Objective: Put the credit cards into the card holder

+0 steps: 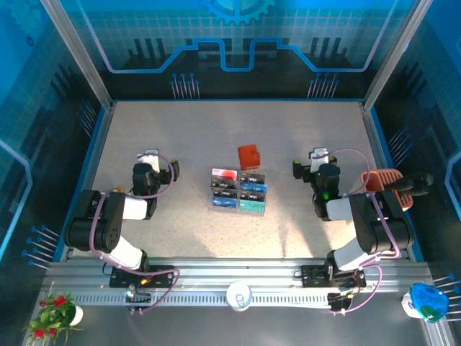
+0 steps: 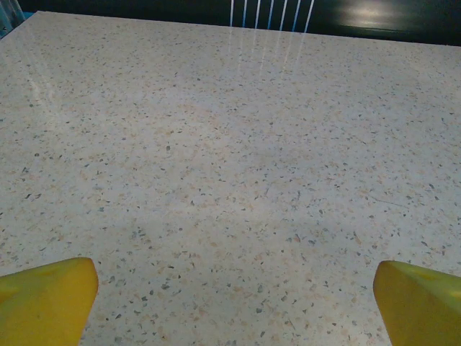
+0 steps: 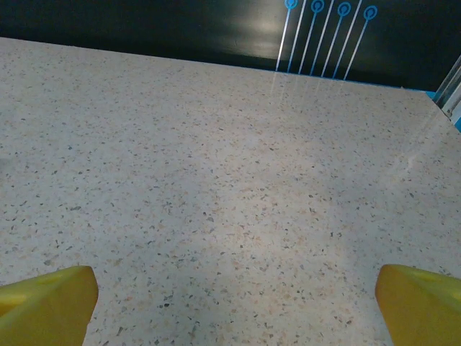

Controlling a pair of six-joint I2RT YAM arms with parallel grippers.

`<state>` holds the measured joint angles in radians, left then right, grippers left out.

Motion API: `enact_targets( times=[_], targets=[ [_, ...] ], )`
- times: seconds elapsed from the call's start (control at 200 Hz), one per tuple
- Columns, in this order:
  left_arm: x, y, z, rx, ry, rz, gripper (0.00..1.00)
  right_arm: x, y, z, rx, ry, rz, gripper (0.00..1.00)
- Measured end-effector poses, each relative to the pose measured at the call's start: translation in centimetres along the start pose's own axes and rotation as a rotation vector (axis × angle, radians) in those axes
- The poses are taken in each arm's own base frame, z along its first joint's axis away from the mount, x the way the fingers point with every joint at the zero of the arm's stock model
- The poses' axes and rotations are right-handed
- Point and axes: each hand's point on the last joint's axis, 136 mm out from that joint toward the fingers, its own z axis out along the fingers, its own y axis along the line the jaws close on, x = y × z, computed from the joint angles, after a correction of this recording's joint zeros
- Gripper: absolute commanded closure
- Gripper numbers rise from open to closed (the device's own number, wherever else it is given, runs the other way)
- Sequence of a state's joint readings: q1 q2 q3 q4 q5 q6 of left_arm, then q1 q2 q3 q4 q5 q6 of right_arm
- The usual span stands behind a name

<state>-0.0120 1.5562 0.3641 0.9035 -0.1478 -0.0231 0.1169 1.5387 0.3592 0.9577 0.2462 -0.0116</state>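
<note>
Several credit cards [image 1: 238, 192], with dark, blue, teal and pink-red faces, lie in a tight grid at the middle of the table. Just behind them sits the small red-orange card holder [image 1: 250, 156], folded shut. My left gripper [image 1: 149, 156] rests well to the left of the cards, and my right gripper [image 1: 318, 155] well to their right. Both stand open over bare table: yellow fingertips [image 2: 45, 299] sit wide apart in the left wrist view, and likewise the fingertips [image 3: 47, 303] in the right wrist view, with nothing between them.
A terracotta slotted bin [image 1: 390, 185] stands at the right edge beside my right arm. Blue walls [image 1: 90, 144] ring the speckled table [image 1: 180, 238]. A white cup [image 1: 238, 295], a plant [image 1: 56, 310] and a blue object [image 1: 426, 301] sit off the near rail.
</note>
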Motion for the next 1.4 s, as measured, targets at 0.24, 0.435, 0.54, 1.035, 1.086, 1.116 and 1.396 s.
enact_targets(
  times=[0.24, 0.435, 0.54, 1.035, 1.086, 1.116, 1.396],
  targets=[
    [0.0, 0.0, 0.0, 0.0, 0.0, 0.0, 0.01, 0.4, 0.0, 0.0, -0.001, 0.018, 0.001, 0.0],
    [0.0, 0.0, 0.0, 0.0, 0.0, 0.0, 0.01, 0.5, 0.0, 0.0, -0.001, 0.022, 0.001, 0.0],
    [0.0, 0.0, 0.0, 0.0, 0.0, 0.0, 0.01, 0.5, 0.0, 0.0, -0.001, 0.022, 0.001, 0.0],
    [0.0, 0.0, 0.0, 0.0, 0.0, 0.0, 0.01, 0.7, -0.4, 0.1, 0.006, 0.03, 0.015, 0.0],
    [0.0, 0.0, 0.0, 0.0, 0.0, 0.0, 0.01, 0.7, -0.4, 0.1, 0.002, 0.03, 0.017, 0.0],
    [0.0, 0.0, 0.0, 0.0, 0.0, 0.0, 0.01, 0.7, -0.4, 0.1, -0.001, 0.031, 0.02, 0.0],
    [-0.6, 0.1, -0.5, -0.006, 0.002, -0.001, 0.01, -0.4, -0.5, -0.7, -0.015, 0.045, 0.02, 0.0]
  ],
)
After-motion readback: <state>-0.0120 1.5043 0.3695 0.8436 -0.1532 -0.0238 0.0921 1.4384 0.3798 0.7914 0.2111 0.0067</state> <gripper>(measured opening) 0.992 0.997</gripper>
